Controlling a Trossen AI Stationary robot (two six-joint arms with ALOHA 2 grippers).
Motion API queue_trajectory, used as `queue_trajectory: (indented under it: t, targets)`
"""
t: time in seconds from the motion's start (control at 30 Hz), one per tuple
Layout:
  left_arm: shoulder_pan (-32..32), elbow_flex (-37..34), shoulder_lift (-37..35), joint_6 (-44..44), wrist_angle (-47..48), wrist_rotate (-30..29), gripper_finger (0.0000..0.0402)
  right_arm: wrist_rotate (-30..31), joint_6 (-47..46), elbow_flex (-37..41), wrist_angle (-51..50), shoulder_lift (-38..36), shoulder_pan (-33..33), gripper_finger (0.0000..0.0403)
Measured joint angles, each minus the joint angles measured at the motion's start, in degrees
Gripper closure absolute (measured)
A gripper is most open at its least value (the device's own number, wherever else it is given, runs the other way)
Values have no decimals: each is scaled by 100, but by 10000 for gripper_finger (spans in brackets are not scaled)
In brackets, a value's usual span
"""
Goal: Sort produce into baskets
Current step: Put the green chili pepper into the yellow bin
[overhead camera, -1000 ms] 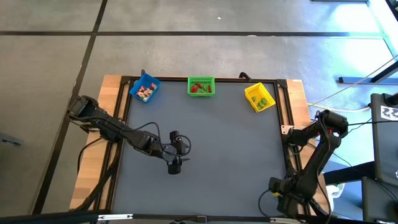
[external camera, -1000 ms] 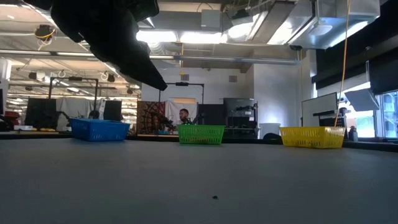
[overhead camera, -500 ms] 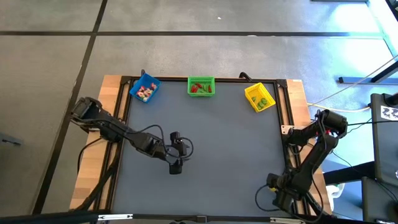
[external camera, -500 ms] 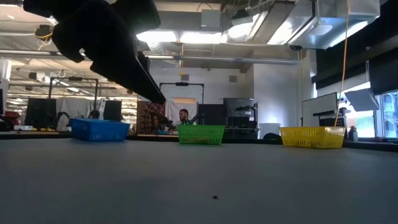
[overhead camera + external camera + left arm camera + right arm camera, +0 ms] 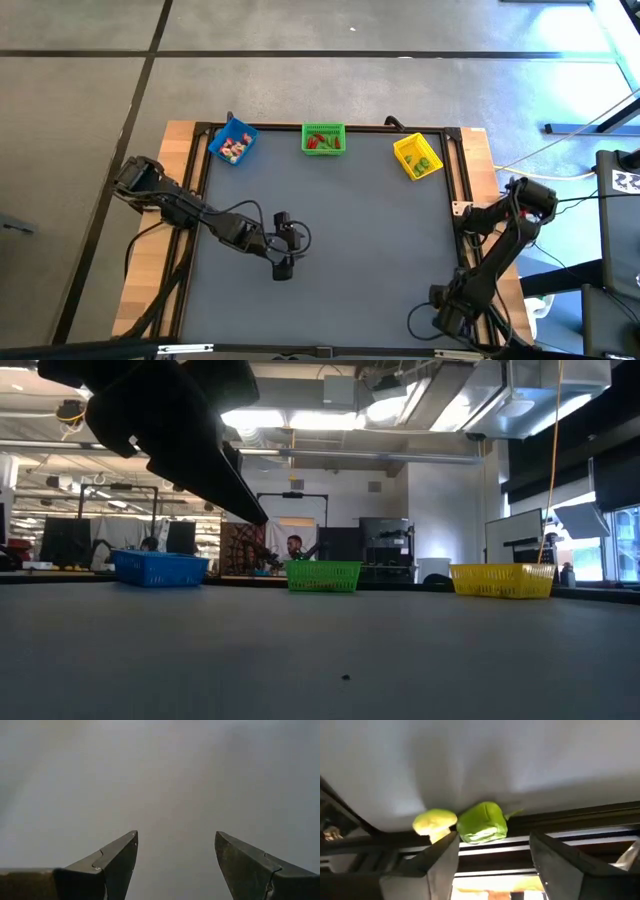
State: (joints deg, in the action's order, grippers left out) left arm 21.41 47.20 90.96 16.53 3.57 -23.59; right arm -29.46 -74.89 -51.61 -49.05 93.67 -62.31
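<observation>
right gripper (image 5: 492,865): open, empty, over a yellow and a green piece (image 5: 481,822) at the table edge
tip: centre on one piece before closing
left gripper (image 5: 175,865): wide open, empty

Three small baskets stand in a row along the far edge of the table. The blue basket (image 5: 232,143) is on the left and sits a bit turned. It holds red and whitish pieces (image 5: 235,149). The green basket (image 5: 323,138) is in the middle, straight, with red and green pieces (image 5: 322,143) inside. The yellow basket (image 5: 417,157) is on the right, turned too, with green pieces (image 5: 422,163) in it. Two more pieces, one yellow and one green, lie side by side, touching, at the table's edge by the frame.
</observation>
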Motion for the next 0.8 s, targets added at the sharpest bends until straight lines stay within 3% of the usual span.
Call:
queue_trajectory:
  t: [0.33,0.8]
  targets:
    - [0,0,-4,-30,-17,0,141,-294,382,-9,32,528,27,242]
    - [0,0,-4,-46,-22,0,141,484,622,-381,-265,547,260,369]
